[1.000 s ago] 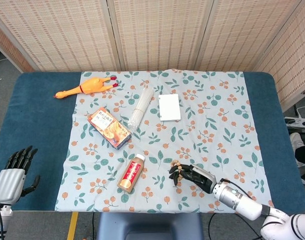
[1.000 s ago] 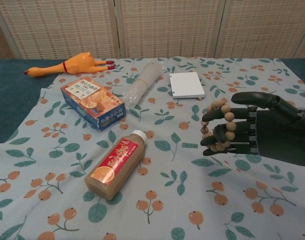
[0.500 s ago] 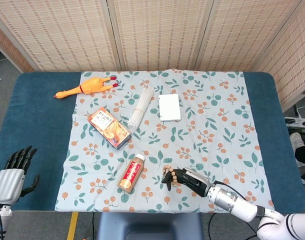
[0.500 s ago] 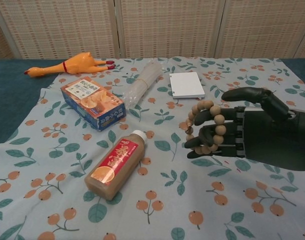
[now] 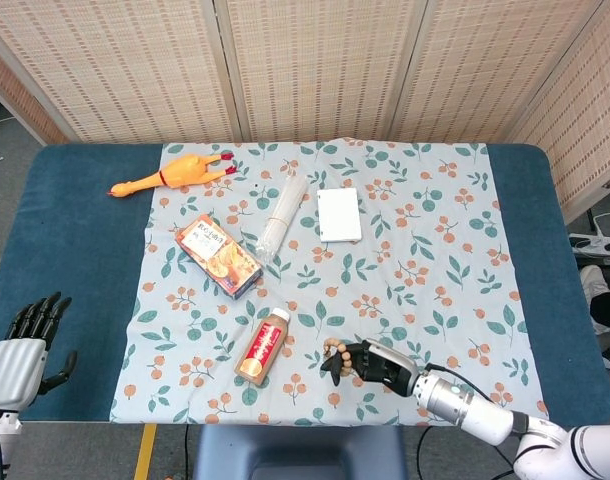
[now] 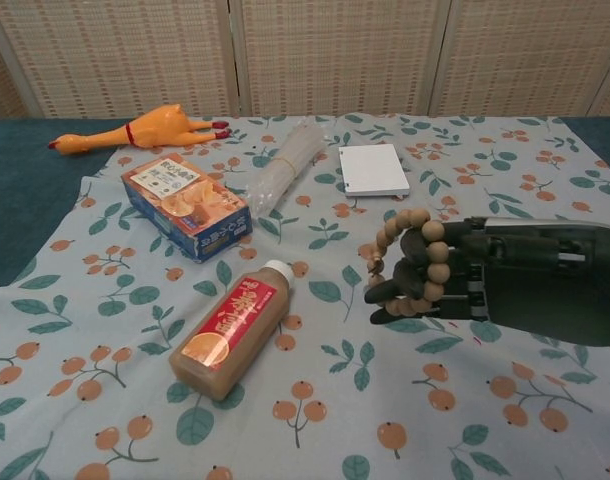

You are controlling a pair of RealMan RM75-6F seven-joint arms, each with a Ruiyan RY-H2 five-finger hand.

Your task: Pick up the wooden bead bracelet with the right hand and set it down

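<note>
Since the earlier frame the right hand (image 6: 485,275) has slid leftward along the lower edge of the frame, carrying the bracelet (image 6: 410,262) closer to the bottle (image 6: 231,328). At lower left the left hand (image 5: 30,340) hovers near the edge of the tabletop (image 5: 75,250) with fingers spread, holding nothing. At lower center-right, the right hand's dark fingers curl around the bracelet, lifted above the flowered cloth (image 6: 315,410).

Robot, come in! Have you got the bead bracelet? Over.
Right hand holds wooden bead bracelet on its fingers. Left hand open, idle. Bottle lies close by.
</note>
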